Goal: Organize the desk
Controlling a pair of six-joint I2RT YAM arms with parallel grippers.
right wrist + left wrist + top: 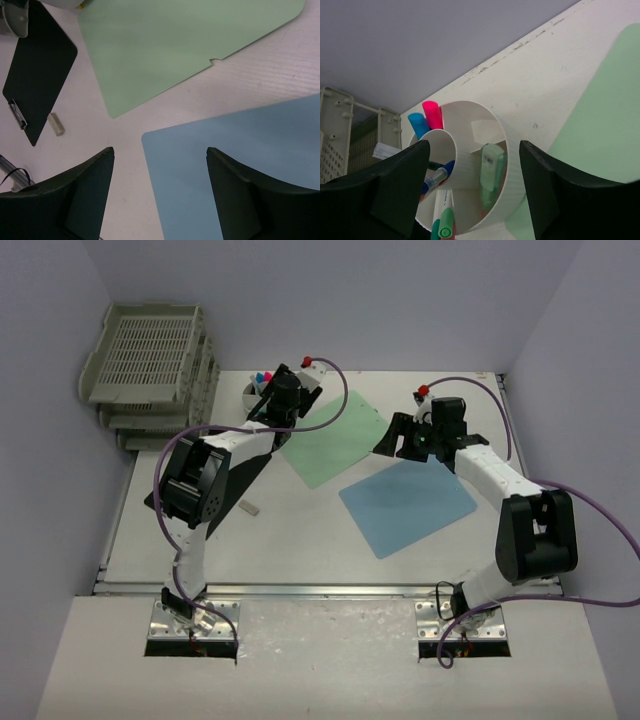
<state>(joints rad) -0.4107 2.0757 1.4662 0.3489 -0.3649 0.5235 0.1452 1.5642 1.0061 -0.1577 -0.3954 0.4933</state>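
Observation:
The white desk (290,550) carries a green folder (335,440), a blue folder (408,505), a black clipboard (225,475), a small pale eraser (248,507) and a white round pen holder (258,390). My left gripper (264,405) hovers over the holder, open and empty. In the left wrist view, the left gripper (473,147) frames the holder (470,125), which has pink (432,114) and blue (418,125) markers and a pale green highlighter (492,172) inside. My right gripper (395,438) is open and empty above the blue folder's far corner (240,165).
Grey stacked slatted trays (150,360) stand at the back left, beside the holder. The clipboard (37,75) and eraser (56,124) lie left of the green folder (175,45). The left arm partly covers the clipboard. A metal rail (300,589) runs along the desk's near edge.

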